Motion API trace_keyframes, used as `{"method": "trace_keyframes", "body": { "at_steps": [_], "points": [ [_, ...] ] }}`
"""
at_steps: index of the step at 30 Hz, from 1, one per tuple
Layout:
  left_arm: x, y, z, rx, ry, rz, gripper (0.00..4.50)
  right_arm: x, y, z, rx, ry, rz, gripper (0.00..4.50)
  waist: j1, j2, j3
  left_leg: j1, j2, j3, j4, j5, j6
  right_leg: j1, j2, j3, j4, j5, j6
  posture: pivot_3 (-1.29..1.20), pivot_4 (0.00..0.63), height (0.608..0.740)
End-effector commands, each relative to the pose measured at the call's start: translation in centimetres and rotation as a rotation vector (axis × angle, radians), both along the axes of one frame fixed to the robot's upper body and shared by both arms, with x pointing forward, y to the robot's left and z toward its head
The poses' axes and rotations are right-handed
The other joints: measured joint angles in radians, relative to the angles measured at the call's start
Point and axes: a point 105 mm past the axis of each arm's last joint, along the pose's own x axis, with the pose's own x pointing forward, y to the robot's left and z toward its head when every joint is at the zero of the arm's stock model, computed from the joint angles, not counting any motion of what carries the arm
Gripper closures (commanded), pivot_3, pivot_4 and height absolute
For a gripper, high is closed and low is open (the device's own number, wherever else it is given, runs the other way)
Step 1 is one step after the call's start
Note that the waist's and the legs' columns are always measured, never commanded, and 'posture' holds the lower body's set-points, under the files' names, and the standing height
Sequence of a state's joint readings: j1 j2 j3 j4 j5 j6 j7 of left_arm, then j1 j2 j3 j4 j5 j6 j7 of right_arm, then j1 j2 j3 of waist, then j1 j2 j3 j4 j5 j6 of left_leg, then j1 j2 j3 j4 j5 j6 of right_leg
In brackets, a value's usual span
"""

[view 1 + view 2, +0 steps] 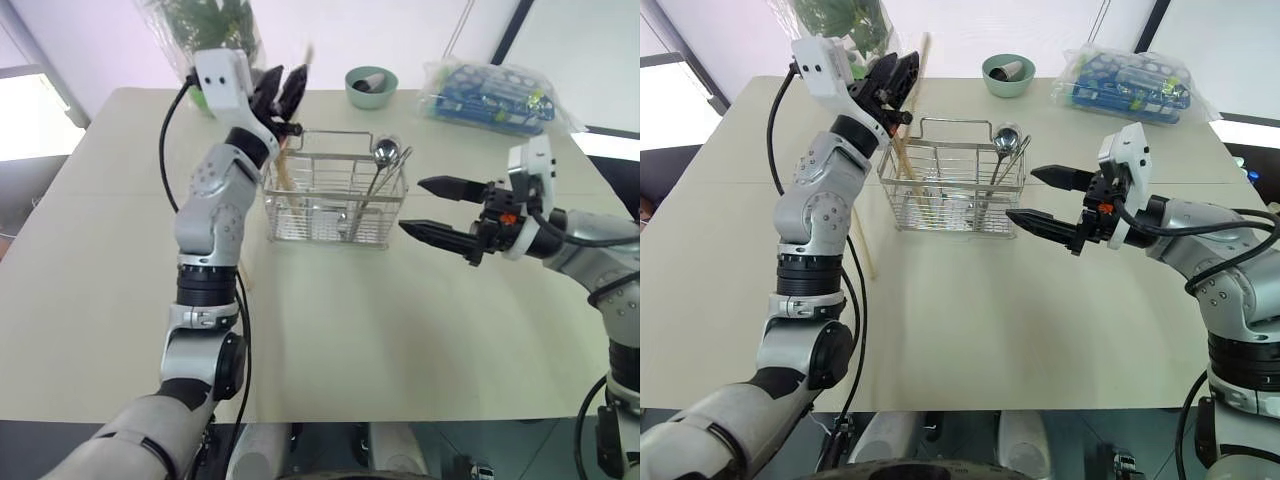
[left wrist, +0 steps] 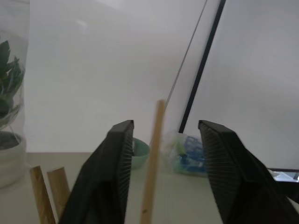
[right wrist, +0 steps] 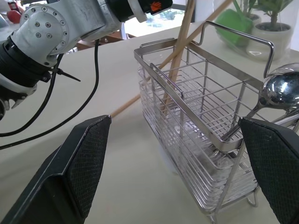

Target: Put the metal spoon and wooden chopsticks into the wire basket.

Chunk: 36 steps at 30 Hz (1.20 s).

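Wire basket [image 1: 952, 186] stands upright on the pale table [image 1: 970, 320], toward the far side. Metal spoon [image 1: 1004, 142] is inside at the basket's right end, bowl up, leaning on the rim, with a second thin metal utensil [image 1: 1019, 150] just beside it. Wooden chopsticks [image 1: 908, 160]: more than one stands in the basket's left end; another lies outside the left wall, flat on the table. Left gripper [image 1: 896, 78] hovers above the basket's left end, fingers spread, a stick rising between them without touching either pad in the left wrist view. Right gripper [image 1: 1048, 200] hangs just right of the basket, pointing at it, fingers wide apart, holding nothing. Green bowl [image 1: 1008, 72], bagged plant [image 1: 205, 25] and plastic packet [image 1: 1130, 85] sit along the far edge.
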<state>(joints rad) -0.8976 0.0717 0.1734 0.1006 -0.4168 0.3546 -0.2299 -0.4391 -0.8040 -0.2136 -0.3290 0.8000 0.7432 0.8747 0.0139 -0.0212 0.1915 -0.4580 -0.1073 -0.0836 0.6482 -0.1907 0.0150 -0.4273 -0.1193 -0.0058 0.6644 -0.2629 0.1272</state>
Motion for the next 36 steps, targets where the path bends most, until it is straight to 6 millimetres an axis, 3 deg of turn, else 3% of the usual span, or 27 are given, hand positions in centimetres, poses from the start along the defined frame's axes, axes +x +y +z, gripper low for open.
{"method": "trace_keyframes", "body": {
  "at_steps": [1,2,7,12,14,17,22,25,30,36],
  "points": [
    [-1.2,0.1,1.8,-0.033,-0.052,-0.012,0.42,-0.2,0.1,1.1,0.003,-0.048,0.014,0.0,0.0,0.0,0.0,0.0,0.0,0.0,0.0,0.0,0.0,0.0,0.0,0.0,0.0,0.0,0.0,0.0,0.15,0.687],
    [-1.4,0.2,2.0,-0.035,-0.053,-0.013,0.08,-0.2,0.1,1.1,0.002,-0.047,0.016,0.0,0.0,0.0,0.0,0.0,0.0,0.0,0.0,0.0,0.0,0.0,0.0,0.0,0.0,0.0,0.0,0.0,0.15,0.687],
    [-2.3,1.7,3.8,-0.055,-0.062,0.018,0.08,0.0,0.0,1.0,0.003,-0.047,0.018,0.0,-0.001,0.0,0.0,0.0,0.0,0.0,0.0,0.0,0.0,0.0,0.0,0.0,0.0,0.0,0.0,0.0,0.15,0.687],
    [-2.0,6.2,6.2,-0.027,0.009,0.24,0.08,0.0,0.1,0.8,0.0,-0.051,0.024,0.0,-0.002,0.0,0.0,0.0,0.0,0.0,0.0,0.0,0.0,-0.001,0.001,0.0,0.001,0.0,0.0,0.0,0.15,0.687],
    [-0.8,9.3,4.5,0.018,0.189,0.428,0.08,-0.1,0.0,0.7,-0.002,-0.052,0.027,0.0,-0.001,0.0,0.0,0.0,0.0,0.0,0.0,0.0,0.0,-0.001,0.001,0.0,0.0,0.0,0.0,0.0,0.15,0.687],
    [-0.1,12.3,-1.0,0.129,0.545,0.577,0.08,-0.4,0.1,0.4,-0.019,-0.052,0.05,0.0,-0.001,0.002,-0.001,0.001,0.0,0.0,0.0,0.0,0.0,0.0,0.002,0.0,0.001,0.0,0.0,0.0,0.15,0.687],
    [-0.6,12.6,-7.9,0.204,0.881,0.562,0.08,-0.8,0.4,0.3,-0.024,-0.051,0.082,0.0,0.003,0.0,0.0,0.0,-0.001,-0.001,0.001,0.0,0.0,0.0,0.002,0.0,0.002,0.0,0.001,0.0,0.15,0.687],
    [-0.5,12.7,-10.6,0.226,0.987,0.567,0.08,-0.7,0.5,0.3,-0.024,-0.049,0.084,0.0,0.001,0.0,0.0,0.0,-0.001,0.0,0.001,0.0,0.0,-0.001,0.002,0.0,0.001,0.001,0.002,0.0,0.15,0.687],
    [-0.4,11.7,-14.0,0.266,1.099,0.543,0.08,-0.8,0.8,0.1,-0.022,-0.041,0.09,0.0,0.0,0.0,0.0,0.0,-0.001,0.0,0.001,-0.001,-0.002,-0.001,0.001,0.0,0.001,0.001,0.002,0.0,0.15,0.687],
    [0.1,10.4,-16.1,0.331,1.154,0.512,0.08,-1.0,0.9,0.1,-0.016,-0.037,0.086,0.0,0.001,0.0,0.0,0.0,-0.001,0.0,0.001,-0.001,-0.003,-0.001,0.0,0.0,0.001,0.001,0.002,0.0,0.15,0.687]
  ]
}}
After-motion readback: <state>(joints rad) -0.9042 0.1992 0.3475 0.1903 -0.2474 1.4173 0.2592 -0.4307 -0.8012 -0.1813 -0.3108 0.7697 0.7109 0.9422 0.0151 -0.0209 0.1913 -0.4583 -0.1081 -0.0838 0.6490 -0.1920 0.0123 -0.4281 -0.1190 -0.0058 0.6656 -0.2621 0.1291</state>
